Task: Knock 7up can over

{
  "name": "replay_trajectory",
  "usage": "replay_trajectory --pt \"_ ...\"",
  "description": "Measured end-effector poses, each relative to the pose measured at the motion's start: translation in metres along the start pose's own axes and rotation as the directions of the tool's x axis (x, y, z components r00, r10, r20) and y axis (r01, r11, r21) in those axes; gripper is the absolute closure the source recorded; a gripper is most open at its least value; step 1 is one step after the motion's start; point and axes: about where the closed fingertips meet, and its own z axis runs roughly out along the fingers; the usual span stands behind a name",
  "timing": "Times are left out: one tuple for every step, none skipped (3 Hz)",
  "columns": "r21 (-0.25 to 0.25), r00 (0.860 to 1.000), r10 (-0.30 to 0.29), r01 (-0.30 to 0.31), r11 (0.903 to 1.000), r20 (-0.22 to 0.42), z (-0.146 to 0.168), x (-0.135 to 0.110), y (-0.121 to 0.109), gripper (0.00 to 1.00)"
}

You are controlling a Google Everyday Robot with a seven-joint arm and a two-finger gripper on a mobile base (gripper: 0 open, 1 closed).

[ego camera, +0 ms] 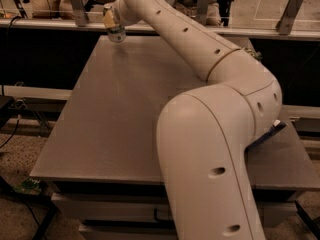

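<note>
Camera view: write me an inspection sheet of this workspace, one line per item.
Surface: grey table, flat; the robot's arm stretches across it.
Job's things: 7up can at the far left corner, looks upright, not yet knocked over.
Clutter: a corner of a dark blue bag shows past the arm at the right edge.
Grippers: gripper at the far left corner, closed around the can's top; holding the can.
Cables: black cables on the floor left of the table.
Surroundings: a pale rail with metal posts runs behind the table.
</note>
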Motion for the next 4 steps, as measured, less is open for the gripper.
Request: replay_trajectory --pt "0.005 1.0 -0.013 0.013 0.9999 -0.011 -0.021 -0.005 0.0 1.0" --pt "0.015 0.999 -0.034 0.034 0.9993 -0.031 -0.038 -0.007 0.0 1.0" --pt "-0.008 0.979 -0.116 0.116 0.9932 -0.168 -0.093 0.0 0.004 1.0" --pt "-0.046 0.954 -0.163 0.157 0.9866 -0.252 -0.12 0.009 0.008 1.0"
